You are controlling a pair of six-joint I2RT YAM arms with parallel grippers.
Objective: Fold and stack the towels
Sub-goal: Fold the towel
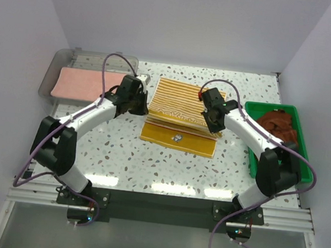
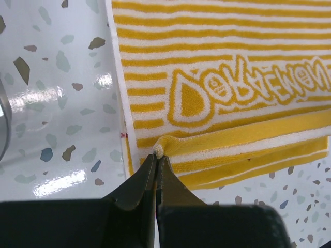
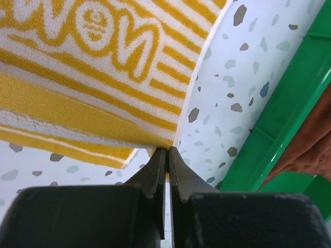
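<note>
Yellow striped towel (image 1: 182, 105) sat half-folded, left gripper (image 2: 158, 154) and right gripper (image 3: 166, 151) pinched shut on its corners; brown towels (image 1: 278, 124) right of it lay unfolded.

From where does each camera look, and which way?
Top external: above and behind, looking down at the table; left arm, right arm show.
Left wrist: on the left arm, facing the striped towel; left tool pinches its corner.
Right wrist: likewise with the right tool; green tray alongside.
All share the striped towel.
</note>
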